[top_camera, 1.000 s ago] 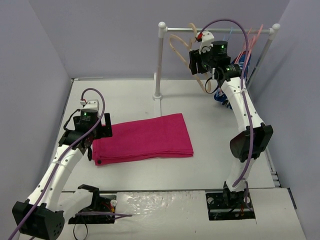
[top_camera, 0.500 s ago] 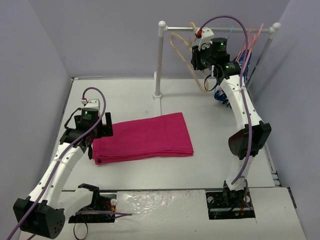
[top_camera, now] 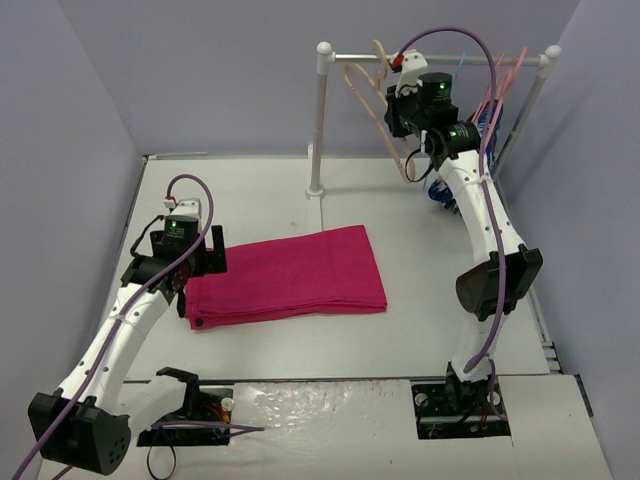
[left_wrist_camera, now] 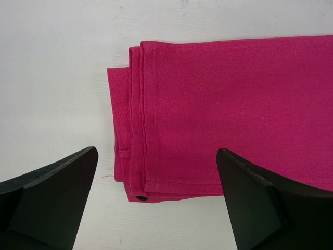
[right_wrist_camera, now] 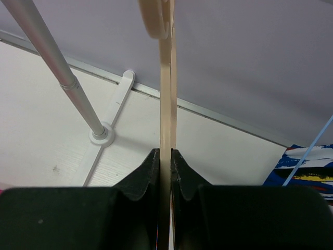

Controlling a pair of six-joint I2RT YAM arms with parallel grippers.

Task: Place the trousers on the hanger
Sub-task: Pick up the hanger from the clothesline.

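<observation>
The magenta-pink trousers (top_camera: 285, 277) lie folded flat on the white table, their waist end toward the left arm; they also show in the left wrist view (left_wrist_camera: 229, 109). My left gripper (top_camera: 196, 262) hovers open just above that end, jaws wide apart (left_wrist_camera: 156, 198) over the corner with the dark button. The pale beige hanger (top_camera: 375, 110) hangs tilted by the rail. My right gripper (top_camera: 405, 120) is shut on the hanger's bar (right_wrist_camera: 165, 94), seen edge-on between the jaws (right_wrist_camera: 165, 161).
A white clothes rail (top_camera: 435, 58) stands at the back on a post (top_camera: 318, 120) with a base (right_wrist_camera: 100, 135). Salmon-pink hangers (top_camera: 505, 85), a thin blue wire hanger (right_wrist_camera: 307, 153) and a blue patterned garment (right_wrist_camera: 307, 169) hang at the right end.
My right gripper has lifted the beige hanger up and back toward the rail, swinging it more upright. The left gripper and the trousers have barely moved.
</observation>
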